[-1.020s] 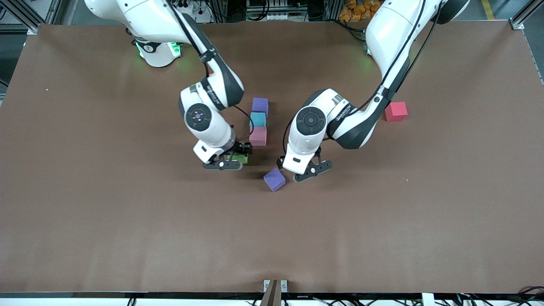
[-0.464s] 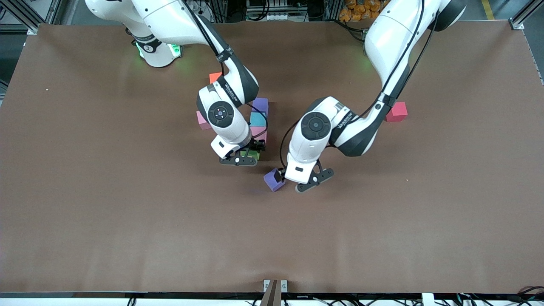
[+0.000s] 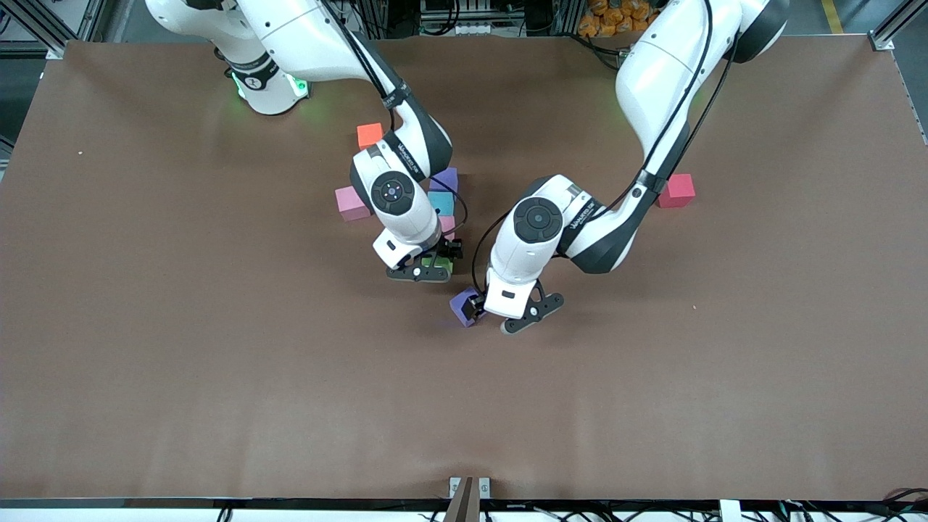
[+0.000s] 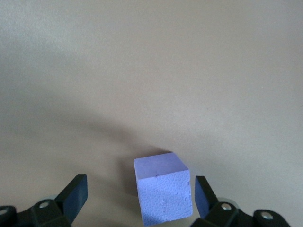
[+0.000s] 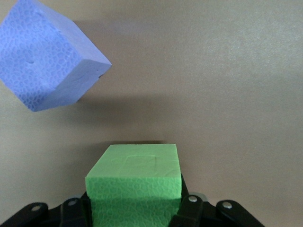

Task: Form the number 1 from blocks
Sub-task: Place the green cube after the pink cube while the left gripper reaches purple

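Observation:
My right gripper (image 3: 426, 272) is shut on a green block (image 3: 441, 267) (image 5: 135, 182), held low just beside the pink block (image 3: 449, 223) that ends a column. That column runs purple (image 3: 446, 177), blue (image 3: 440, 202), pink, and my right wrist hides part of it. My left gripper (image 3: 487, 313) (image 4: 140, 197) is open and straddles a second purple block (image 3: 461, 307) (image 4: 163, 189), which lies turned on the table closer to one finger. That same purple block (image 5: 47, 61) shows in the right wrist view.
An orange block (image 3: 370, 134) and another pink block (image 3: 352, 203) lie toward the right arm's end of the column. A red block (image 3: 676, 190) lies by the left arm's forearm. The brown table (image 3: 217, 362) spreads wide nearer the camera.
My right gripper carried the green block toward the column's pink end, uncovering the orange and loose pink blocks. My left gripper moved over the loose purple block and now straddles it.

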Robot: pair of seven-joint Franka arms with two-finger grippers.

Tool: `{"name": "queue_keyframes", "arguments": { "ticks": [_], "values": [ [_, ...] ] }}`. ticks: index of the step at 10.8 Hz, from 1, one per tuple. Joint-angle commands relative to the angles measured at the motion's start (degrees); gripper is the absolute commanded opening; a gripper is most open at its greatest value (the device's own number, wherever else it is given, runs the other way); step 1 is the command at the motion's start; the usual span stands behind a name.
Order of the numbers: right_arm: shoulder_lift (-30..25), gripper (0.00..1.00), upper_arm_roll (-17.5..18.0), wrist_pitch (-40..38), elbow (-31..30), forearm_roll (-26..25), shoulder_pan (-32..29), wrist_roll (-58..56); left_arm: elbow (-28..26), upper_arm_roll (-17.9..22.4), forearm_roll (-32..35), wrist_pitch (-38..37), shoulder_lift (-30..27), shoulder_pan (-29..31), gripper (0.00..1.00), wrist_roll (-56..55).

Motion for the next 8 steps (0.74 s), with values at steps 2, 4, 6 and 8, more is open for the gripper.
{"name": "queue_keyframes", "arguments": {
  "ticks": [2,4,6,8],
  "values": [
    [0.73,0.59,-0.26,-0.05,0.79,-0.53,0.58,1.33,-0.66,0.39,1.41,-5.62,-1.53,2.54,1.00,1.08],
    [0.73,0.60,-0.26,0.13,-0.08,-0.62,0.58,1.24,-5.37,0.04,1.49,-7.67,-4.85,5.17,1.00,4.07],
    [0.81,0.67,-0.26,0.13,-0.53,-0.62,0.94,1.24,-17.39,-0.32,1.49,-7.58,-13.18,8.42,1.00,10.47],
    [0.29,1.00,-0.26,-0.13,-0.53,-0.62,0.94,1.24,-25.93,-0.32,1.23,-7.58,-18.74,10.71,1.00,15.49]
  ]
}}
